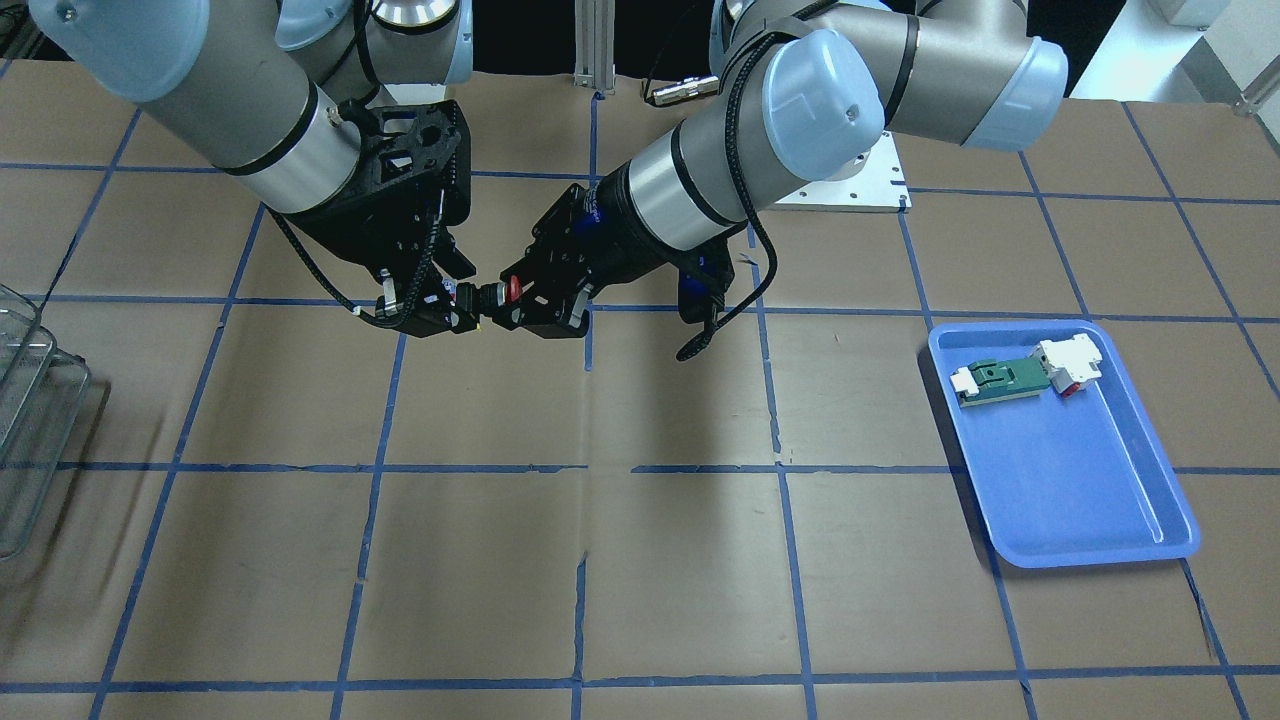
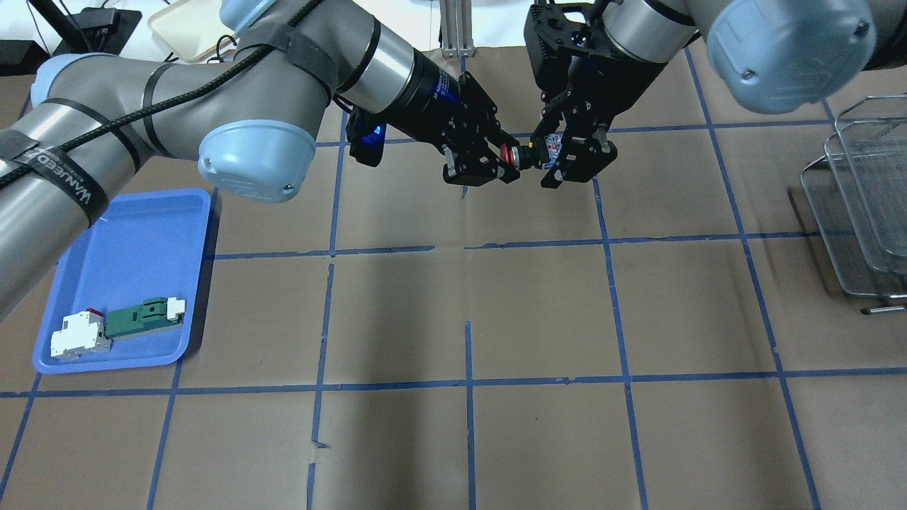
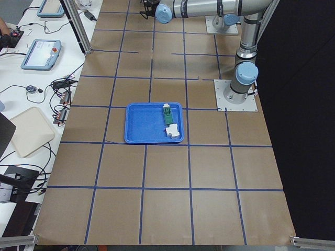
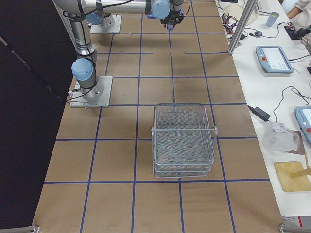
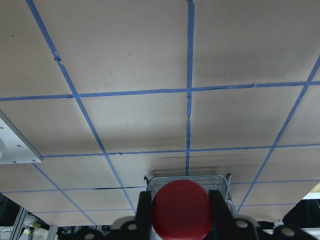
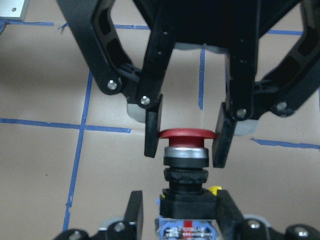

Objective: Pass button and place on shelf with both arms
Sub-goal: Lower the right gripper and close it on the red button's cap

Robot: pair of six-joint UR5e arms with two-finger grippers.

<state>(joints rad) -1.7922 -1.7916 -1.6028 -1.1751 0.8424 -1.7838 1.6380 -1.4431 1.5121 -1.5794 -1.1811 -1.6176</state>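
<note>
The button hangs in the air over the far middle of the table, between the two grippers. My left gripper is shut on its red head, with one finger on each side. The head also fills the bottom of the left wrist view. My right gripper is open and straddles the blue-and-white rear block, with a gap at one finger. The wire shelf stands at the table's right end, far from both grippers, and it also shows in the exterior right view.
A blue tray at the left holds a green-and-white flat part and a white-and-red block. Blue tape lines grid the brown table. A metal base plate lies behind the left arm.
</note>
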